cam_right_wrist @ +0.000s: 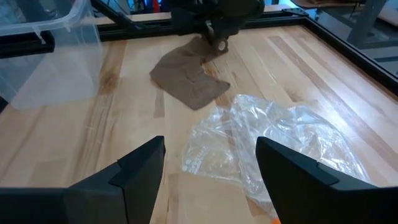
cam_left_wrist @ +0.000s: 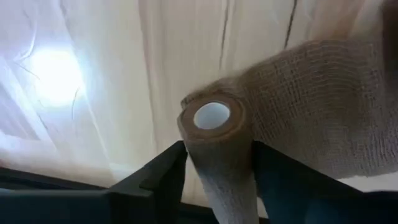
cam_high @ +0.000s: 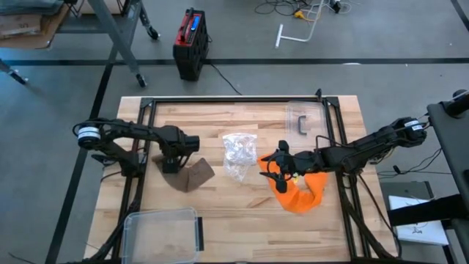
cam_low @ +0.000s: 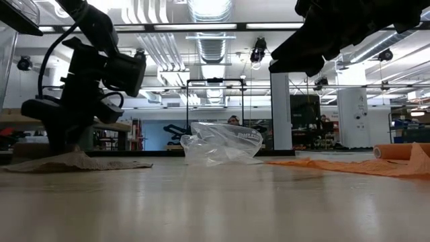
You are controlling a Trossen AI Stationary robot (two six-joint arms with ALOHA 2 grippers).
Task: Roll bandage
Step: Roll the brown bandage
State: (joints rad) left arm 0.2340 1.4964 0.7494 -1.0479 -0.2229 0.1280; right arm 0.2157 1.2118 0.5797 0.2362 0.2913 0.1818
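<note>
Rolling is mid-way: my left claw [cam_left_wrist: 214, 171] pinches the tan bandage roll [cam_left_wrist: 214, 134], right claw [cam_right_wrist: 208, 165] part open above the orange bandage; next, another turn.

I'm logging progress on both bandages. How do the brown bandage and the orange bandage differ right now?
The brown bandage lies under the left gripper, whose fingers flank its rolled end; the orange bandage lies by the right gripper, which is open and holds nothing. The brown one is a small patch with its rolled end at the left gripper; the orange one sprawls in a longer loop, rolled at one end. Both lie partly unrolled on the wooden table.
</note>
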